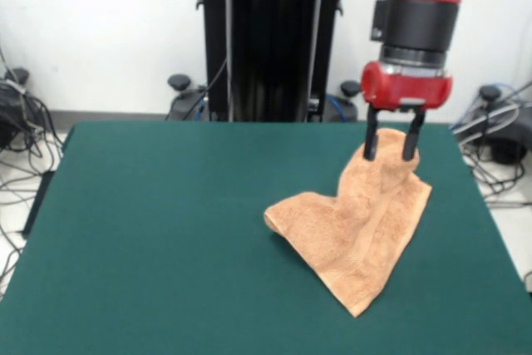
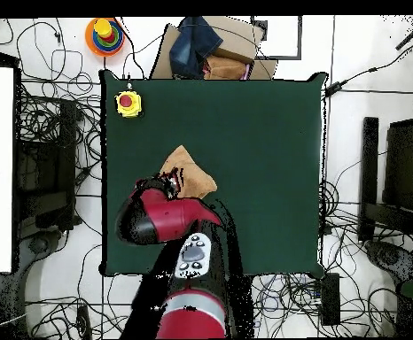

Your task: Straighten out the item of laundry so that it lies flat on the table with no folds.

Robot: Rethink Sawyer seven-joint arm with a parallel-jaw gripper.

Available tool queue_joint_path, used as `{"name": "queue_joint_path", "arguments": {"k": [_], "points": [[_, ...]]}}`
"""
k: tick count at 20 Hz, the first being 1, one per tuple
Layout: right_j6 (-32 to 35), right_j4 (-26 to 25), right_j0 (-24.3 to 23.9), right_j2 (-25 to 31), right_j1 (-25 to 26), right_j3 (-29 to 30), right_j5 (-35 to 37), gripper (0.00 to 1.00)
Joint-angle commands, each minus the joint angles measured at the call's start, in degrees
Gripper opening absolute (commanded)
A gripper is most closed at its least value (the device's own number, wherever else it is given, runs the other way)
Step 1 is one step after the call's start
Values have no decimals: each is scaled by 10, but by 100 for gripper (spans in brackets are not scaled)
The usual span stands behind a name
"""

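Observation:
The orange-tan towel [image 1: 357,230] lies crumpled right of centre on the green table [image 1: 166,230]. Its far end rises in a peak up to my gripper [image 1: 389,155]. A fold bulges at its left side and a striped band runs towards its near corner. The two black fingers [image 1: 371,137] stand on either side of the raised peak and grip it. In the overhead view the towel [image 2: 192,174] shows partly under the red arm, with the gripper [image 2: 170,184] at its left edge.
A yellow box with a red button [image 2: 128,103] sits at a table corner [image 2: 263,159] in the overhead view. Cables and equipment lie on the floor round the table. The black pedestal [image 1: 270,39] stands behind the far edge.

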Motion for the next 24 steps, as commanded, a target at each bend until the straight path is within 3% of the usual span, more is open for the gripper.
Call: {"name": "queue_joint_path", "arguments": {"k": [1,8,13,15,18,24], "points": [[-25,-75,-54,91,55,-53,68,100],[-16,-109,-79,108,100,-93,68,100],[-66,-91,-226,283,80,-13,216,100],[-77,-76,-266,335,93,1,253,100],[-84,-72,-336,423,150,13,247,100],[-120,-103,-381,466,181,8,296,100]]}}
